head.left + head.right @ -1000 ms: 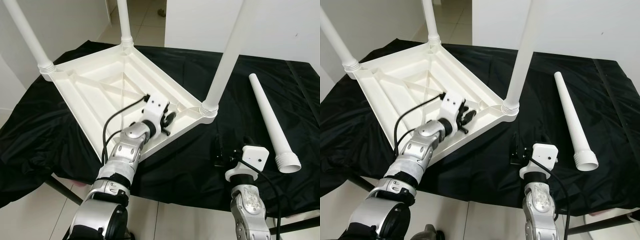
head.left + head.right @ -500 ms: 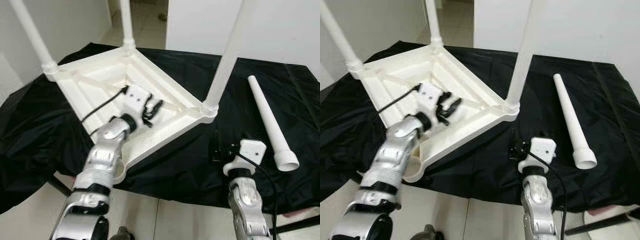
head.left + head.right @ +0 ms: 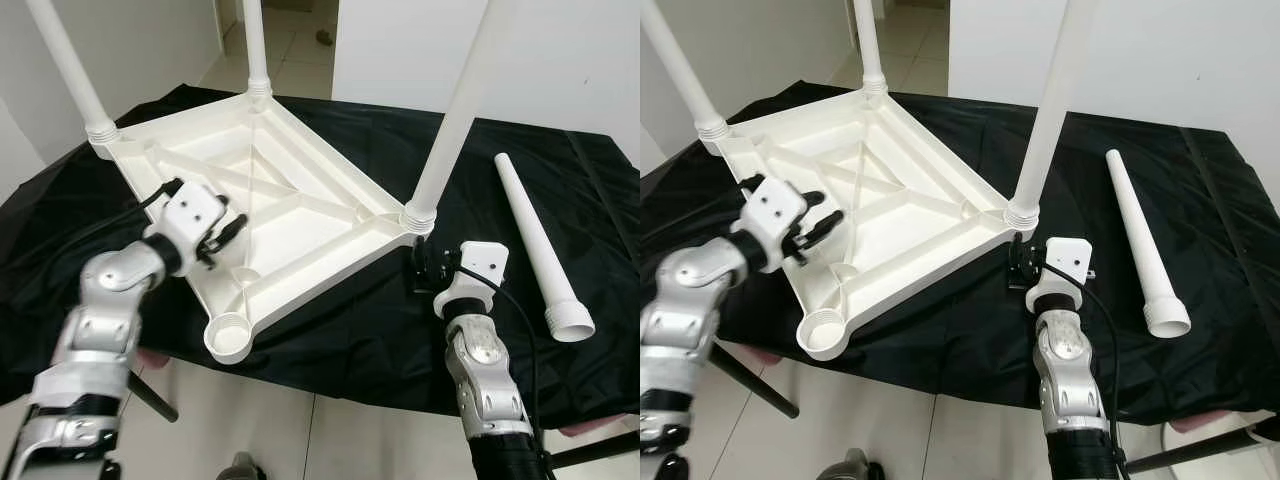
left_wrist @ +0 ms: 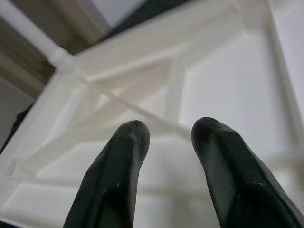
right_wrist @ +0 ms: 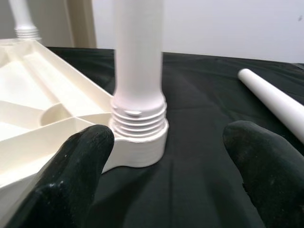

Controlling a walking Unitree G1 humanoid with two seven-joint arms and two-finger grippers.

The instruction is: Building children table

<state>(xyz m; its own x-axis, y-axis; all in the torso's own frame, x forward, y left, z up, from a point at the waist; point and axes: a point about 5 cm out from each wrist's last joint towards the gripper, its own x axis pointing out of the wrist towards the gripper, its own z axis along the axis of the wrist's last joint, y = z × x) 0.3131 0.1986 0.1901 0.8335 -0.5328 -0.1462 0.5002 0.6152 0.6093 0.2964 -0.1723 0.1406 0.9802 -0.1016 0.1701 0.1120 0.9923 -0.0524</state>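
Note:
A white children's table top [image 3: 300,215] lies upside down on a black cloth. Three white legs stand screwed into its corners, the nearest one [image 3: 452,120] at the right corner. The near corner socket [image 3: 229,335] holds nothing. A loose white leg [image 3: 538,245] lies on the cloth to the right. My left gripper [image 3: 224,229] hovers open over the top's left rim, and its fingers [image 4: 118,161] hold nothing. My right gripper [image 3: 1018,266] is wide open just in front of the right leg's threaded base [image 5: 140,121], not touching it.
The black cloth [image 3: 360,330] hangs over the front edge of the supporting stand, with tiled floor [image 3: 330,440] below. A dark stand leg [image 3: 150,395] slants under the left front. White walls rise behind, with a doorway at the back left.
My left gripper has pulled back from the middle of the table top to its left rim. My right gripper has moved forward up to the right leg's base.

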